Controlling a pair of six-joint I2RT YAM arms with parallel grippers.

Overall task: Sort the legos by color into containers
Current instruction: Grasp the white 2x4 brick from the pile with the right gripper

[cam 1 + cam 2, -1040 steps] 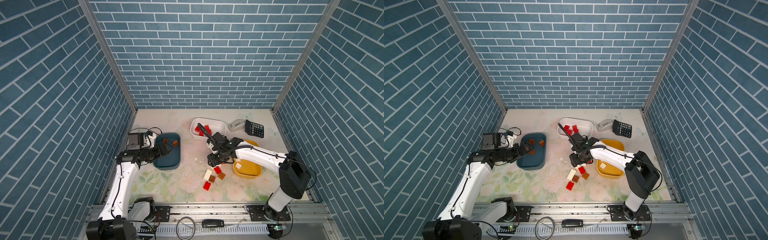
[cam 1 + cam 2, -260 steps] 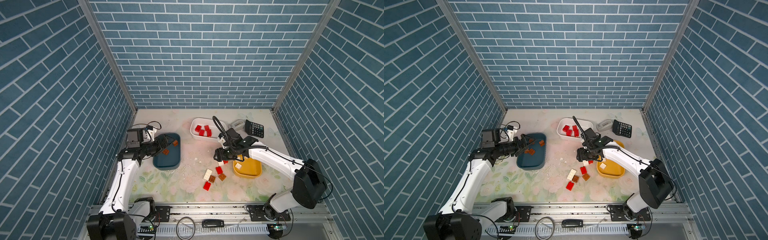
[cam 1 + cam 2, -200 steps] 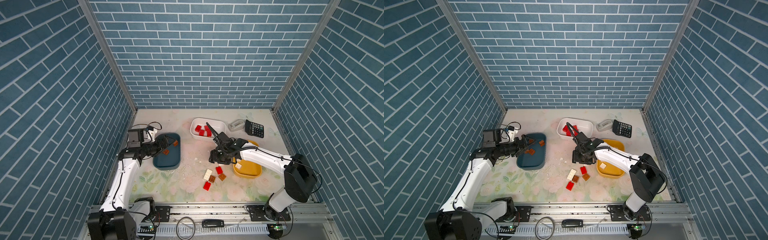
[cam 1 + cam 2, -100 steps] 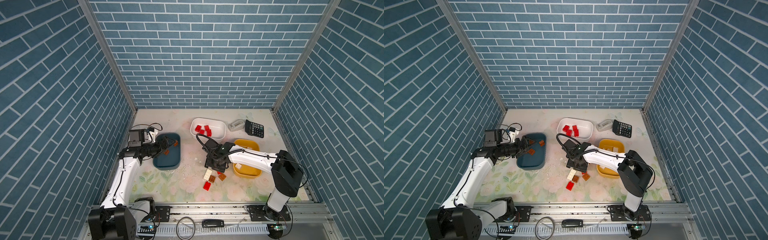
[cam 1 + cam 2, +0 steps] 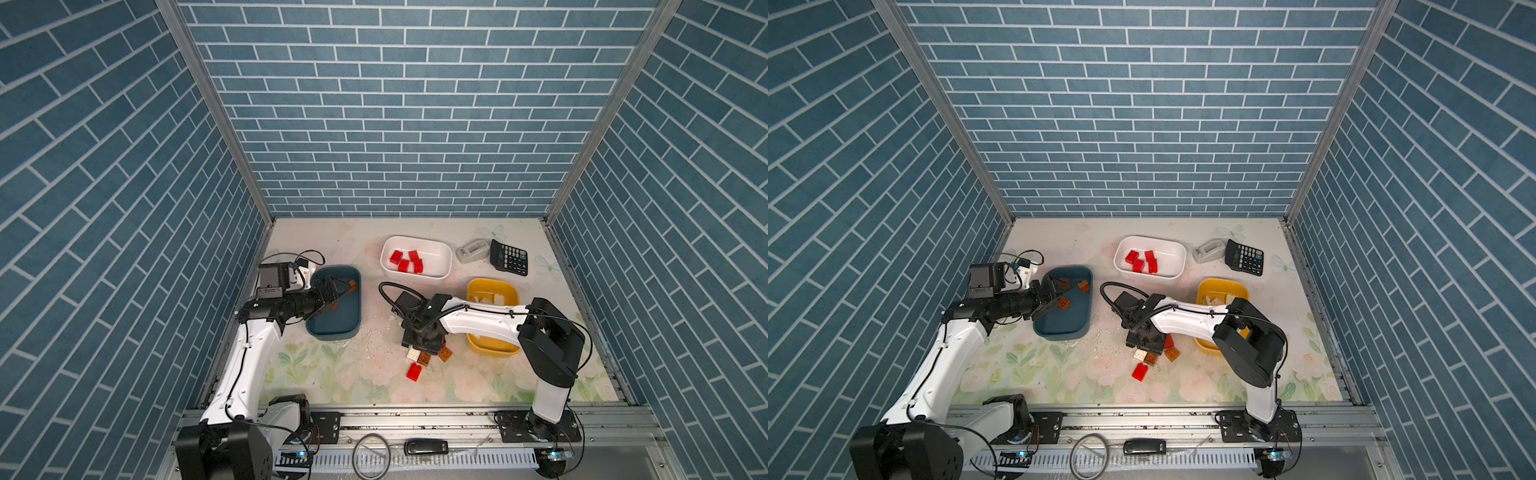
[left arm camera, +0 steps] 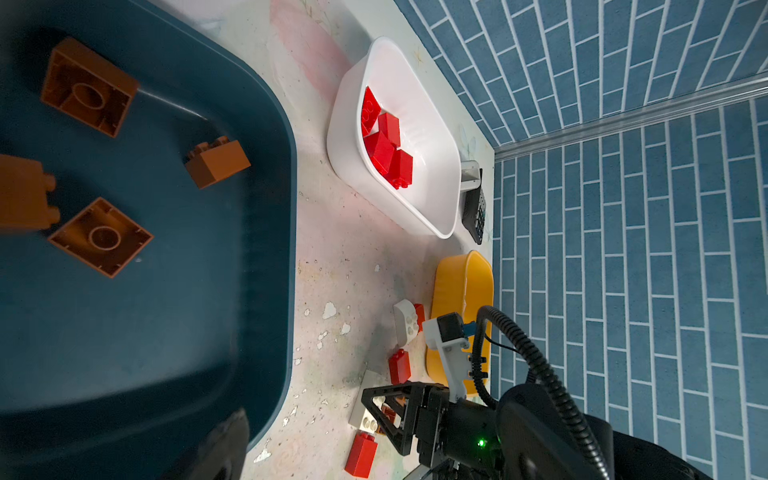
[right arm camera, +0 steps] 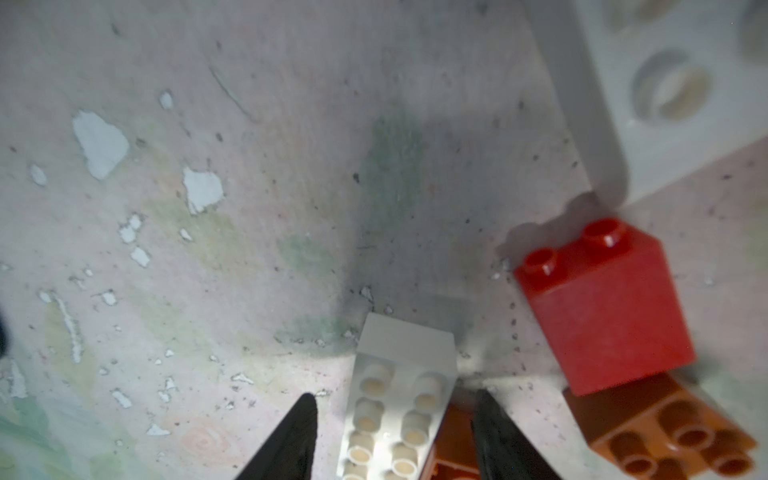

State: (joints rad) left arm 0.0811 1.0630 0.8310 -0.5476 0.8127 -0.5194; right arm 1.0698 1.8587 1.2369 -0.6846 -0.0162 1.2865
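— Blue brick walls on three sides, floral table (image 5: 328, 376) below. Where are the tubs?

— At the back is the white tub (image 5: 440, 251) with four red bricks (image 5: 405, 262) inside. A tape dispenser (image 5: 471, 250) and a calculator (image 5: 509, 262) lie to its right. On the left is the teal tub (image 5: 336, 322), on the right the yellow tub (image 5: 478, 287).

— What's in those two?

— The left wrist view shows four brown bricks (image 6: 102, 237) in the teal one, two of them upside down. The yellow one holds white pieces (image 5: 492, 298), and the right arm crosses its near part.

— And the left arm?

— Its left gripper (image 5: 1054, 296) hangs over the teal tub, jaws spread wide.

— The right one?

— The right gripper (image 7: 395, 394) is low over the loose pile mid-table. Its fingers (image 7: 291, 440) straddle a white brick (image 7: 405, 345) with the jaws partly apart. A gap shows on one side. On the other side, a brown brick (image 7: 453, 436) sits between the white one and the finger.

— Clamped?

— No, not as far as the wrist view shows.

— Other loose pieces?

— A red brick (image 7: 602, 307) lies just beside, against a second brown brick (image 7: 665, 424). A second red brick (image 5: 414, 371) lies nearer the front edge, apart from the pile.
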